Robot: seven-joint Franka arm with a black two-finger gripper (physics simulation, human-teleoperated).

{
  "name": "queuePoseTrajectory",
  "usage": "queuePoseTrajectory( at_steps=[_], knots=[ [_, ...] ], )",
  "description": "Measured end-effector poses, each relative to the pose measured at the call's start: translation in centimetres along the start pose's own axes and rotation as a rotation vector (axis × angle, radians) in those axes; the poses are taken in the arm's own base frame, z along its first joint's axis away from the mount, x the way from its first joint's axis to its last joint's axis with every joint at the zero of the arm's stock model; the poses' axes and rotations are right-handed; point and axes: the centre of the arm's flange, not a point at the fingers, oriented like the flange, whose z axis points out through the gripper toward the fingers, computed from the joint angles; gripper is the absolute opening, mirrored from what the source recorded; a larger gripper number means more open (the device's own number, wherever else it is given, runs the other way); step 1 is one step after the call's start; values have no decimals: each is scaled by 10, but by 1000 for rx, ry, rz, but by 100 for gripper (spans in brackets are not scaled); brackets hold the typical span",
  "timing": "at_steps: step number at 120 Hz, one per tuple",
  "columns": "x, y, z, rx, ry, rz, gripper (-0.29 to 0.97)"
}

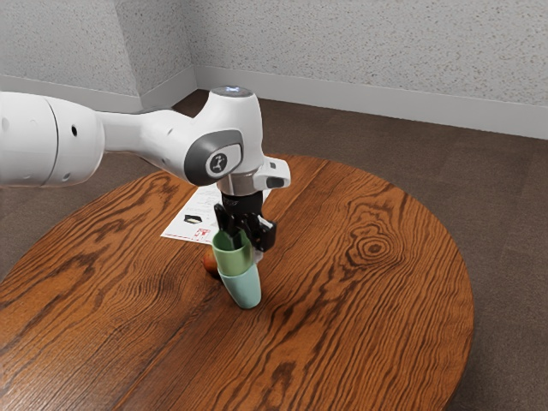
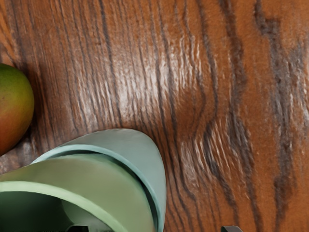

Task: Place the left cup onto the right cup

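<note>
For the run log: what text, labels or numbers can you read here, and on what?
Paper sheet: printed lines and a red mark, too small to read.
Arm joint cap: a white symbol, no readable letters.
Green cup, blue-green cup, table: no text.
</note>
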Motion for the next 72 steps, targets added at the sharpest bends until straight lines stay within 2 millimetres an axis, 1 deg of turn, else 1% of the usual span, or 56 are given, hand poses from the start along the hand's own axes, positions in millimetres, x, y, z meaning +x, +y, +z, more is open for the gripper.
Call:
queuePoseTrajectory(
  at_steps=[15, 22, 32, 47, 55, 63, 72],
  knots=[
    [-1, 0, -6, -1, 10, 1, 49],
    [-2, 0, -14, -1, 21, 0, 54],
    [-6, 0, -30, -1, 43, 1, 58],
    [-16, -1, -64, 0, 82, 1, 63],
    [-22, -2, -77, 1, 89, 0, 64],
    [-27, -8, -88, 2, 92, -9, 65],
    [-34, -21, -100, 2, 92, -30, 66]
  ],
)
